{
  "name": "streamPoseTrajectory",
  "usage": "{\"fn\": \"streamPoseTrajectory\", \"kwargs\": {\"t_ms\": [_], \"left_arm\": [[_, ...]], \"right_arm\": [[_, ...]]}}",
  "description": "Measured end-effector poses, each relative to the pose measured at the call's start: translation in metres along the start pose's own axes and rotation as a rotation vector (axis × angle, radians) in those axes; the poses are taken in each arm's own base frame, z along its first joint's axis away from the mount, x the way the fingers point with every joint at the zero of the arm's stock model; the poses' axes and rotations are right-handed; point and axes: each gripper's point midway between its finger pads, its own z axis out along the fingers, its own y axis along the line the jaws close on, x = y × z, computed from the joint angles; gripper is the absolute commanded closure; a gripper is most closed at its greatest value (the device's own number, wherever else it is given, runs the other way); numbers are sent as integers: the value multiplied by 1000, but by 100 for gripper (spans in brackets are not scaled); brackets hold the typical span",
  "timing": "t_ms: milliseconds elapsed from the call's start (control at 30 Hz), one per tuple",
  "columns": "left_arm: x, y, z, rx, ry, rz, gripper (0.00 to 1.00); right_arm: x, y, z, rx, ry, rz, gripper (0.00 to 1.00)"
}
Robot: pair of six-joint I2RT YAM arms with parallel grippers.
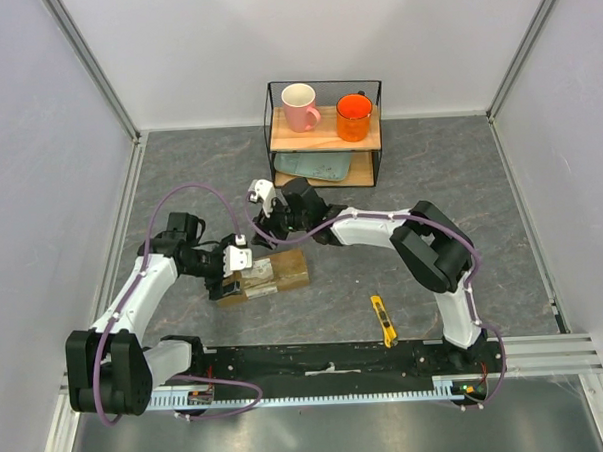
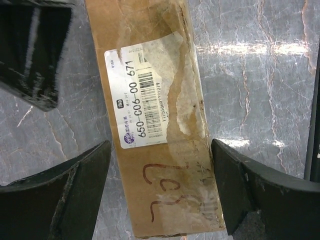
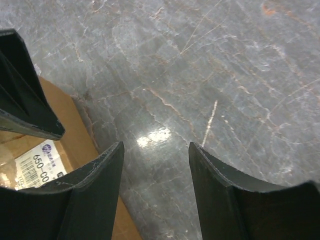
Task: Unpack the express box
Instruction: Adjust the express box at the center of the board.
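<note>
Express box (image 1: 269, 275) lies flat on the grey marbled table (image 1: 460, 179), centre-left, just ahead of the arm bases. It looks sealed: the left wrist view shows clear tape wrinkled over the white shipping label (image 2: 136, 97), with no flap lifted and no contents out. Judgement: unpacking not yet begun, so opening and emptying are all left. Left gripper (image 2: 161, 145) is spread wide and straddles the box's narrow width, its pads just beside the cardboard edges with thin gaps showing, so no grip. Right gripper (image 3: 156, 147) is parted over bare table beside the box's far edge, nothing between its fingers. Yellow utility knife (image 1: 385, 320) lies well apart to the right, near the base rail. Only the left wrist view gives the full barcode and the red handwriting (image 2: 160, 192). Only the top view gives the knife and the wire shelf (image 1: 326, 135) holding the pink mug (image 1: 299, 106) and orange mug (image 1: 354, 117). The right wrist view catches just one box corner.
</note>
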Motion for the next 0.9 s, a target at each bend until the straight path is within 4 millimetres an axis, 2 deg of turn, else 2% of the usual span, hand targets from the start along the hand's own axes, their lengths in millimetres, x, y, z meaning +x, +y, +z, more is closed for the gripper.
{"fn": "streamPoseTrajectory", "kwargs": {"t_ms": [333,633,733,833,867,900], "left_arm": [[-14,14,-11,-30,-9,-3,18],[-13,10,-11,-18,-6,-25,19],[-13,9,-11,-15,-6,-28,22],[-14,5,-12,-7,-8,-37,35],[-14,3,-12,-1,-9,-42,49],[-15,2,-12,3,-10,-48,55]], "right_arm": [[12,44,13,-75,10,-31,46],[12,48,15,-78,-5,-40,46],[12,46,15,-68,-6,-42,46],[13,44,14,-56,-1,-41,48],[13,44,14,-54,1,-40,48],[13,44,14,-53,3,-40,48]]}}
